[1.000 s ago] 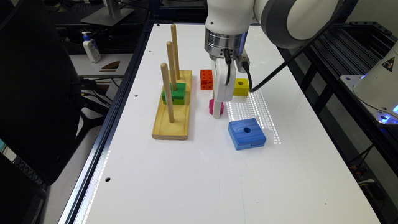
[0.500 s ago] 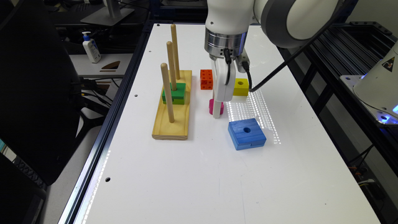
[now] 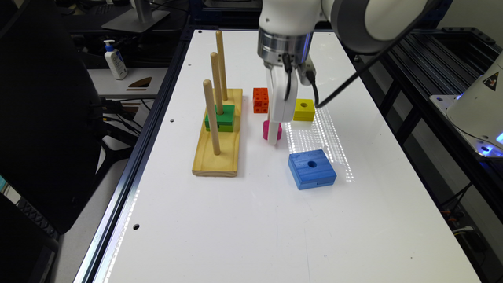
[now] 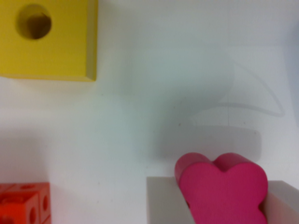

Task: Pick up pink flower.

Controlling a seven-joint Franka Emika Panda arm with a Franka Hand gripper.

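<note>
The arm comes down from the top of the exterior view and points straight down at the white table (image 3: 251, 220). Its pincer (image 3: 272, 135) stands low, at the level of the pink flower (image 3: 272, 129), with the tips close to the table surface. In the wrist view the pink flower (image 4: 222, 189) sits between two grey fingers (image 4: 166, 200), one on each side of it; both seem to touch the block, so the pincer looks clamped on the flower. The flower appears to be just off the table.

From the exterior view's left to its right: a wooden base (image 3: 217, 137) carries three upright pegs (image 3: 211, 116), and a green block (image 3: 220, 117) sits on the middle peg. Near the base, but apart, is the orange cube (image 3: 260, 100) with holes, just behind the flower. The flower comes next, then the yellow block (image 3: 304, 109) with a round hole, close behind the pincer on the other side. The blue block (image 3: 312, 168), also with a hole, lies in front, well apart from the flower. A black cable hangs from the wrist and passes beside the yellow block.
</note>
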